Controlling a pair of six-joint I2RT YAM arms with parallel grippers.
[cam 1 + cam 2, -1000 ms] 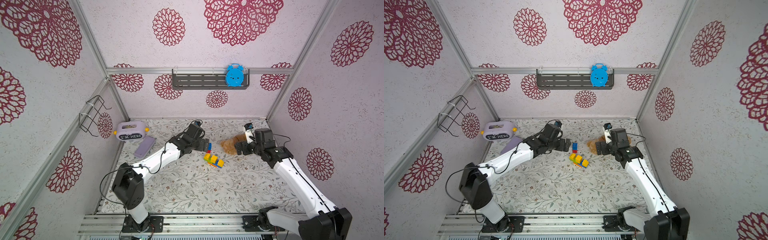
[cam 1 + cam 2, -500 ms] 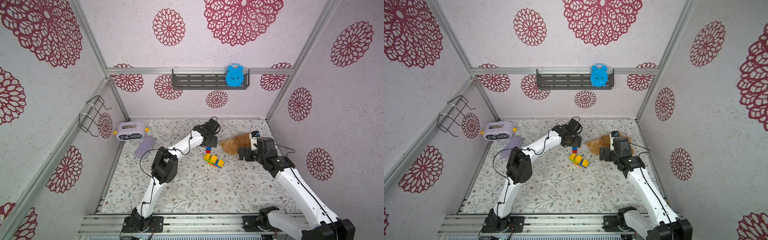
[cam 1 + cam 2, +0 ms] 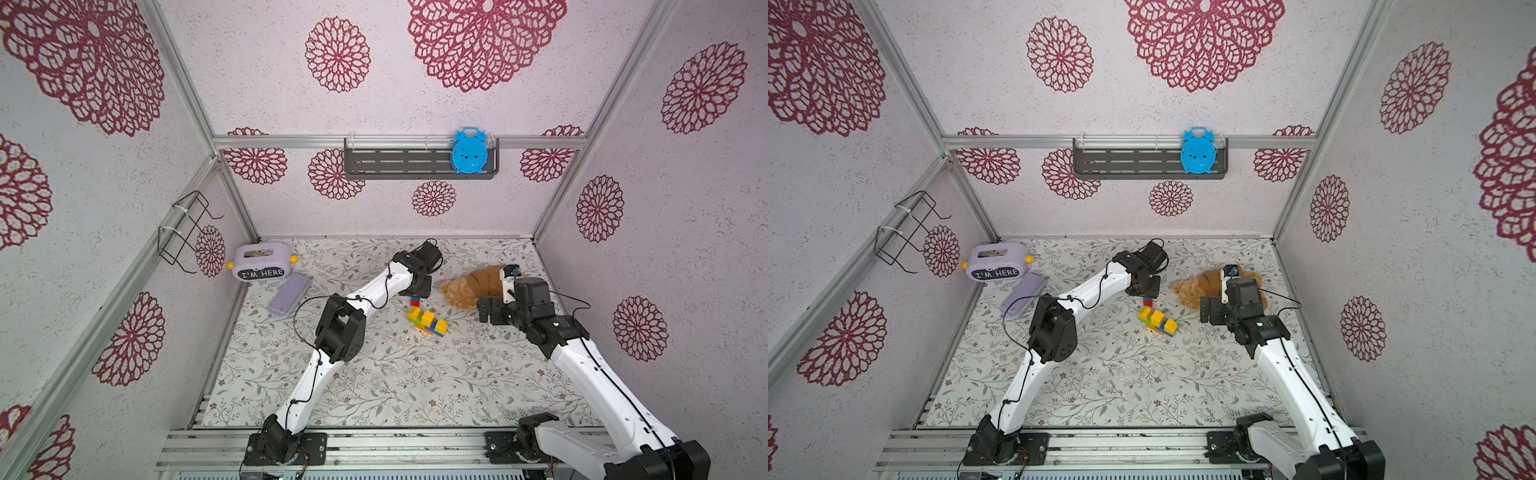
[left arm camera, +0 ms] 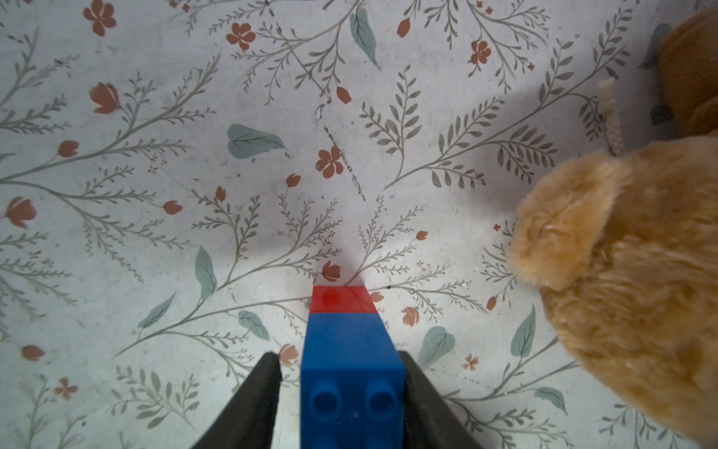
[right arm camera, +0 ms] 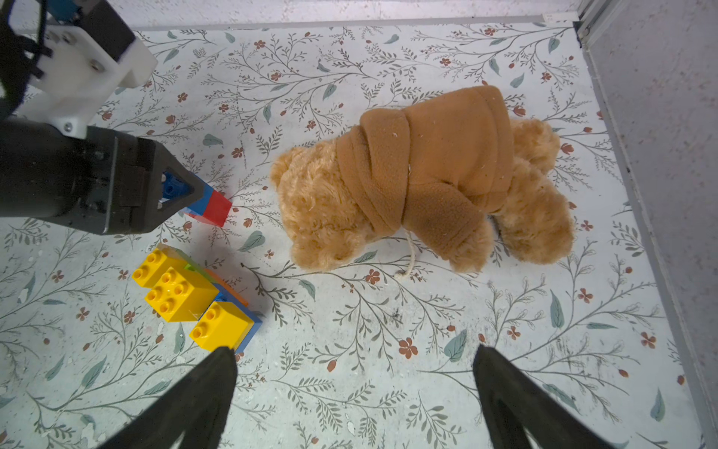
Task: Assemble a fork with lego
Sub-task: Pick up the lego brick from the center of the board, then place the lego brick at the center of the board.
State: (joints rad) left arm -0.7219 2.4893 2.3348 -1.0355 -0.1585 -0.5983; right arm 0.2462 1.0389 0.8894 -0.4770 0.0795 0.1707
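The red-and-blue handle (image 3: 415,301) (image 3: 1148,302) lies on the floral floor. My left gripper (image 4: 338,355) (image 5: 182,190) is closing onto its blue end (image 4: 349,350). One finger presses against it, and a thin strip of floor shows beside the other. The red end (image 5: 215,208) sticks out in front. Just in front of it sits the fork's head (image 3: 428,322) (image 3: 1158,322) (image 5: 186,295), made of yellow lego on green, orange and blue pieces. My right gripper (image 5: 354,357) (image 3: 484,309) is open and empty to the right of the head.
A brown plush bear (image 3: 478,284) (image 5: 427,175) lies right of the handle, behind my right gripper. A purple "I'M HERE" box (image 3: 262,262) and a flat purple case (image 3: 289,295) sit at the back left. A wire rack (image 3: 187,232) hangs on the left wall.
My left arm lowered its elbow and reached over the handle, and its jaws closed in from wide open. My right gripper drew slightly away from the bear towards the front.
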